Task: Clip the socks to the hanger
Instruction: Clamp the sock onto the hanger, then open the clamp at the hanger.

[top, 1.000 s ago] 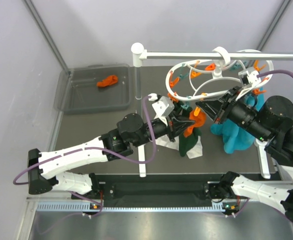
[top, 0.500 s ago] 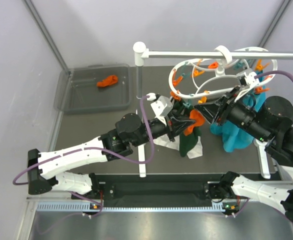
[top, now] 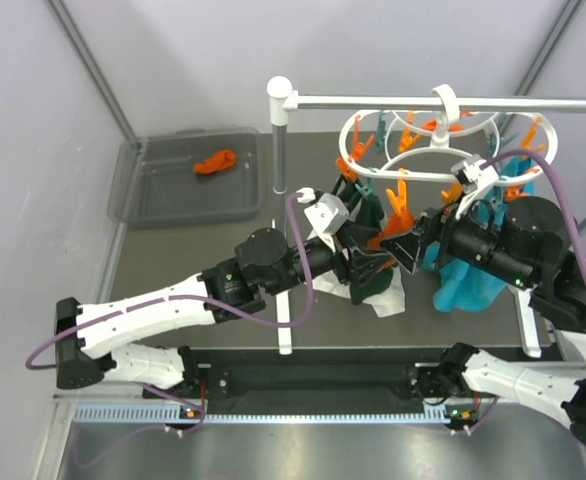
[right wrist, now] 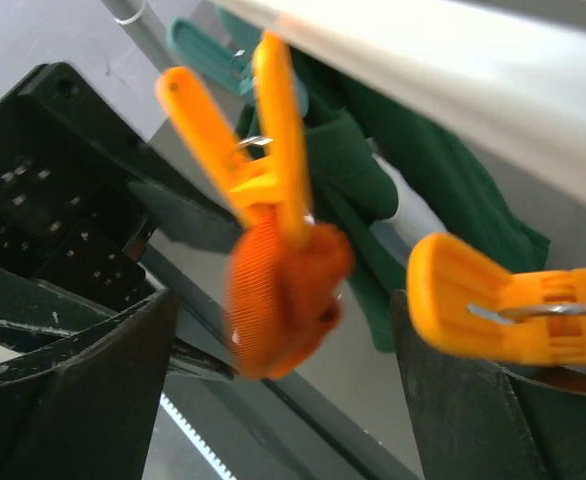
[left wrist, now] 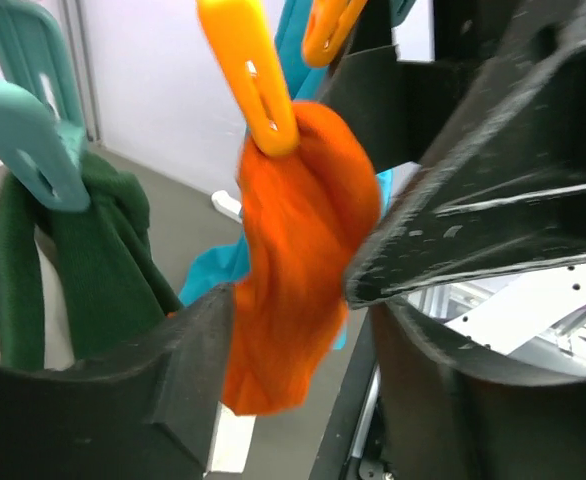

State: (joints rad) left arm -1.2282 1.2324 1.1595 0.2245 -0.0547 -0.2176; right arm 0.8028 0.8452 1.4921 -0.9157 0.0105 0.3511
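Note:
The white hanger point(top: 423, 140) hangs by its hook from the rail, ringed with orange and teal clothespins. One orange sock point(top: 389, 230) dangles from an orange clothespin point(left wrist: 248, 70) on it. In the left wrist view that sock point(left wrist: 298, 250) hangs between the spread fingers of my left gripper point(left wrist: 293, 330), brushing the left finger, not pinched. My right gripper point(right wrist: 283, 400) is open just right of the same sock point(right wrist: 283, 290), below its clothespin point(right wrist: 263, 140). The second orange sock point(top: 214, 162) lies in the grey bin.
A dark green cloth point(top: 373, 282) and a teal cloth point(top: 468, 280) hang clipped to the hanger beside the sock. The grey bin point(top: 133, 180) sits at the back left. The white rail point(top: 423, 102) and its post point(top: 279, 140) cross the workspace. Another orange clothespin point(right wrist: 513, 300) sits by my right finger.
Both grippers have opened: the left let go of the sock, the right of the clothespin. The hanger swung back level, and the sock now hangs from the clip.

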